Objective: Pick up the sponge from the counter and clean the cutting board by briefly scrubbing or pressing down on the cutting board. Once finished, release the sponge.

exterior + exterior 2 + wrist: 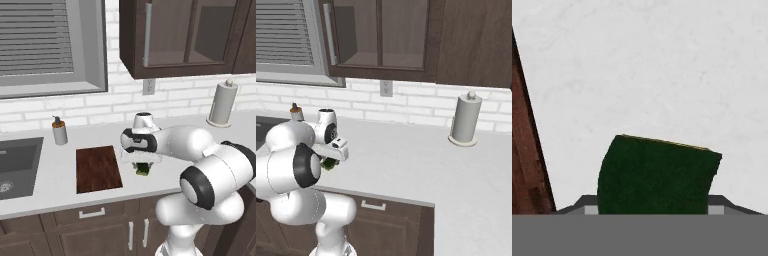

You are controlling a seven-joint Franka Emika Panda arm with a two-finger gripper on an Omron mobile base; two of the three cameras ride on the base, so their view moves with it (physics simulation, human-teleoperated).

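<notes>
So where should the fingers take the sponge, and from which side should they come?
Grip the sponge across its two narrow green sides, coming straight down from above. It is a small block held above the counter just beside the cutting board. The gripper already sits over it, fingers flanking it.

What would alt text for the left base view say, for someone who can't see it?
A white robot arm reaches over a light kitchen counter, its gripper closed on a small dark green sponge just right of a reddish-brown cutting board. A dark sink lies at far left, with a soap dispenser and a paper towel roll near the white brick wall.
</notes>
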